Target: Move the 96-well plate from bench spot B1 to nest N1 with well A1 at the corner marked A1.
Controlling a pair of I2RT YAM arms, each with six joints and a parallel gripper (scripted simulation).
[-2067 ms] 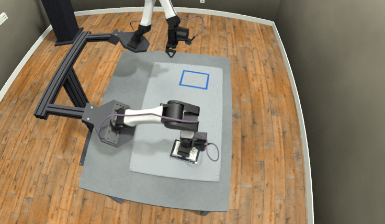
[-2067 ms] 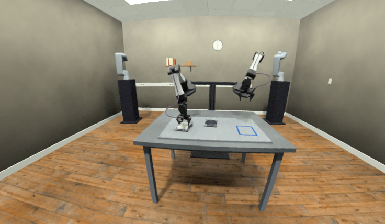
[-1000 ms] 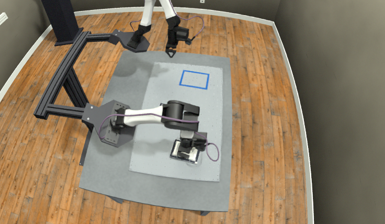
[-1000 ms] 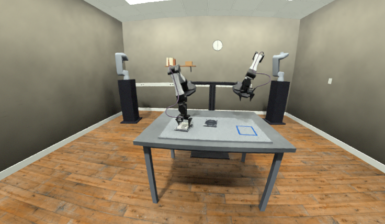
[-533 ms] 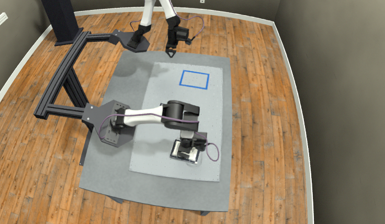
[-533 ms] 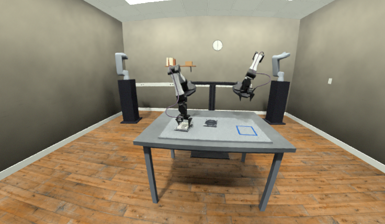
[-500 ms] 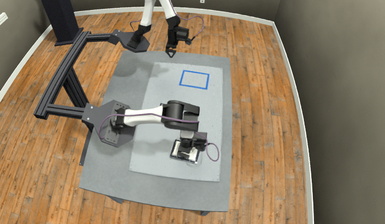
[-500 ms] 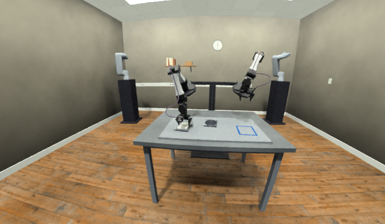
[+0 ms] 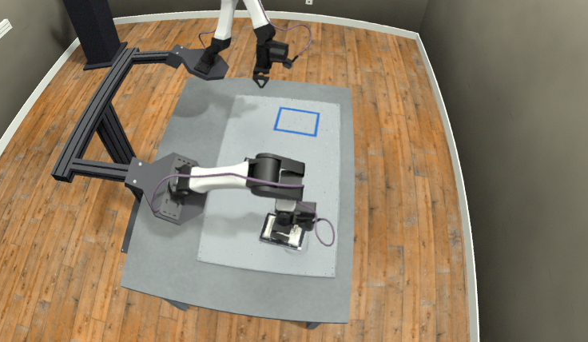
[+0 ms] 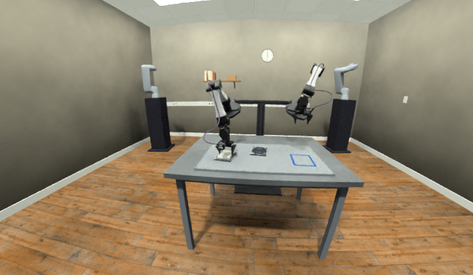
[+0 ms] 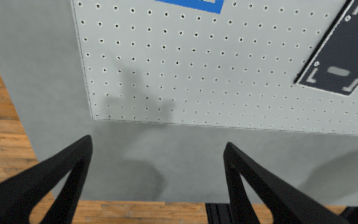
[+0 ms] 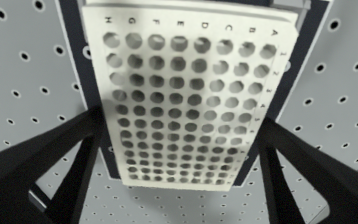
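Note:
The off-white 96-well plate is on the dark nest N1. In the right wrist view its cut corner, beside A and 1, is at the upper right; the nest's A1 mark is not readable, and I cannot tell whether the plate lies fully flat. My right gripper is open, its fingers on either side of the plate's long sides. My left gripper is open and empty, high near the table edge. Bench spot B1 is an empty blue outline.
A dark flat fixture lies between B1 and the nest, mostly hidden under my right arm in the top view. The perforated board carries these things on the grey table.

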